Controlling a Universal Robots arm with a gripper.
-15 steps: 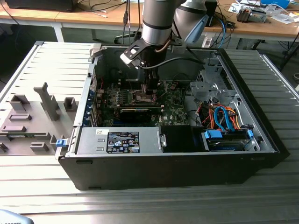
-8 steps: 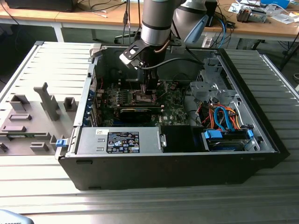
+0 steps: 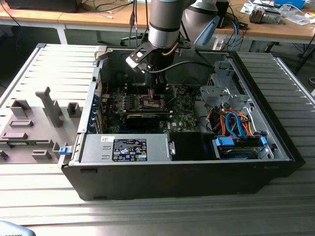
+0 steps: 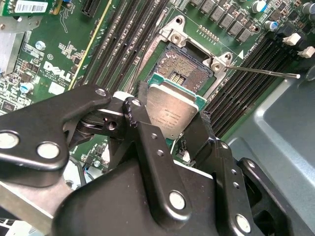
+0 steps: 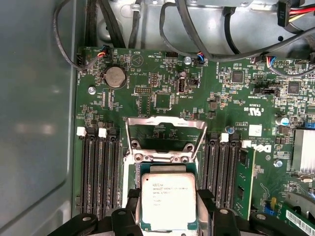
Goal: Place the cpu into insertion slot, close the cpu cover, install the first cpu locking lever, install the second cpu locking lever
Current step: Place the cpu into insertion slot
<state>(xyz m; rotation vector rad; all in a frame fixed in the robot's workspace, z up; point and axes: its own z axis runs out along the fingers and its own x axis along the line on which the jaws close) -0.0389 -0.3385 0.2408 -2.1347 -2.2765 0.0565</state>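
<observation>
Two fingers (image 4: 145, 132) of the gripper (image 4: 171, 120) clamped on opposite edges of the cpu (image 5: 169, 199), metal top up. Chip hangs partly over the insertion slot (image 4: 184, 71), contact field exposed. cpu cover (image 5: 165, 120) flipped open at one slot edge; green motherboard (image 5: 162, 78) around.

Robotics lab or electronics test workshop.
A robot arm (image 3: 165, 24) reaches into an opened computer case (image 3: 172, 172) on a ribbed metal bench (image 3: 147, 216). Grey part fixtures (image 3: 29, 128) sit beside it, and behind stand wooden desks (image 3: 78, 18) strewn with cables (image 3: 106, 7) and what look like electronic parts (image 3: 266, 14).
</observation>
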